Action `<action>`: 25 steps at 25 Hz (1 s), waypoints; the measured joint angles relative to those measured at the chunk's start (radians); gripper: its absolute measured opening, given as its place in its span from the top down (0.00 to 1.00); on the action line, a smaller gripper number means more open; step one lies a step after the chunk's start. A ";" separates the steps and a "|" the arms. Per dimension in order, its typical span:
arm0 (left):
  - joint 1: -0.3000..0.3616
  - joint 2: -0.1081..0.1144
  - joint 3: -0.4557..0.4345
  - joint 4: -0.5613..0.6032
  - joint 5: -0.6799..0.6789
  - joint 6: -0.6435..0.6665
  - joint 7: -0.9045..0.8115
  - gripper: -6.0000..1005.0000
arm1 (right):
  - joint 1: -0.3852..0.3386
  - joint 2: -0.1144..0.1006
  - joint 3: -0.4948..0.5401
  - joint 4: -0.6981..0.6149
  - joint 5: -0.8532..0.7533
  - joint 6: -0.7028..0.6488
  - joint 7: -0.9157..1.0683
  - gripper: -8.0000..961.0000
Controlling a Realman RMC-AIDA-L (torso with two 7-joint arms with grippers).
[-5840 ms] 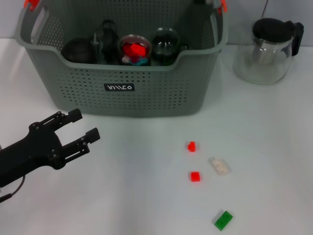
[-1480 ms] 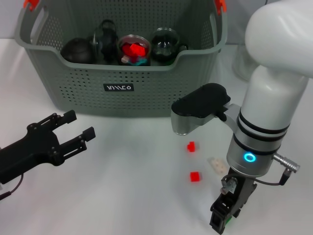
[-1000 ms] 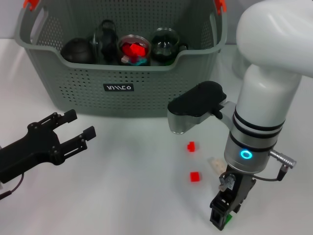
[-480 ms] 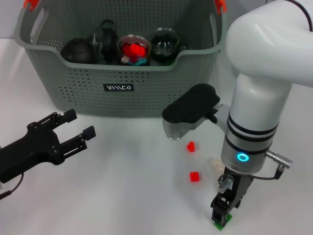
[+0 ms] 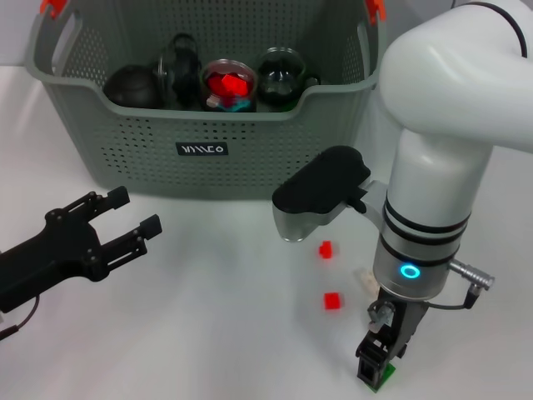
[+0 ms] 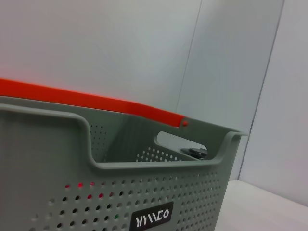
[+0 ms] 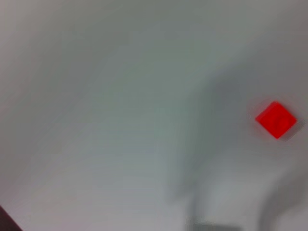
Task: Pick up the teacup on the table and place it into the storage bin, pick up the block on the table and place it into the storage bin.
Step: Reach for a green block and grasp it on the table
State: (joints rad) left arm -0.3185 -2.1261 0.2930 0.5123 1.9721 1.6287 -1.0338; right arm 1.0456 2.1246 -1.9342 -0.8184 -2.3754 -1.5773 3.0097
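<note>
The grey perforated storage bin [image 5: 250,150] stands at the back of the table, and its wall with the black label fills the lower part of the left wrist view [image 6: 202,192]. Inside it are a dark teapot [image 5: 133,85] and glass cups, one holding red blocks [image 5: 226,83]. I see no teacup on the table. My right gripper [image 5: 379,357] points straight down onto a green block [image 5: 379,383], whose edge shows under it. Two red blocks [image 5: 326,248] [image 5: 332,301] and a pale block [image 5: 363,276] lie nearby. One red block shows in the right wrist view [image 7: 275,120]. My left gripper [image 5: 133,213] hovers open and empty at the left.
The white right arm [image 5: 441,150] hides the back right of the table. The white table [image 5: 216,317] lies between the two grippers.
The right arm came into view and reached down over the green block. In the last second it shifted slightly left with the gripper staying on the block. The left arm has not moved.
</note>
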 joint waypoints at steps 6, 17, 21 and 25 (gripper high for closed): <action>0.001 0.000 0.000 0.000 0.000 -0.001 0.000 0.25 | -0.005 0.000 -0.004 0.007 0.000 0.001 0.000 0.41; 0.001 -0.001 0.000 0.000 0.001 -0.001 0.000 0.25 | -0.005 -0.002 -0.011 0.013 -0.009 0.004 0.000 0.41; 0.001 -0.002 0.000 0.000 0.001 -0.001 0.000 0.25 | -0.002 -0.005 -0.006 0.013 -0.021 0.003 0.001 0.41; 0.001 -0.002 0.000 0.000 0.001 -0.001 -0.001 0.25 | -0.001 -0.004 -0.006 0.006 -0.021 -0.002 0.001 0.41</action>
State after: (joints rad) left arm -0.3175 -2.1276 0.2930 0.5123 1.9726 1.6275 -1.0347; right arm 1.0446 2.1207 -1.9406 -0.8125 -2.3964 -1.5793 3.0106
